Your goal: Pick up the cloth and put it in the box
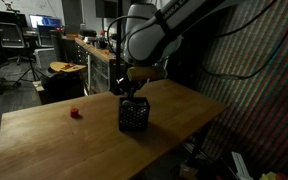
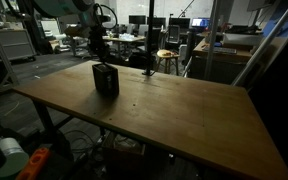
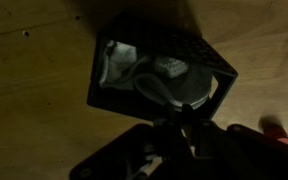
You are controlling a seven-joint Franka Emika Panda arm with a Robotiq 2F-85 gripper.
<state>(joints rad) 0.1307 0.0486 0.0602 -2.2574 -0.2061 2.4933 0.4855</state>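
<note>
Wrist view: cloth (image 3: 164, 75) sits inside box (image 3: 196, 48) (can't tell whether jaws are open).

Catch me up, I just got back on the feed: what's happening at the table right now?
The robot arm's gripper hangs right over the small black mesh-sided box on the wooden table. In the wrist view, the light grey-white soft cloth lies bunched inside the box. The picture is too dark to tell whether the jaws are open or gripping the cloth. A small red object sits on the table apart from the box.
</note>
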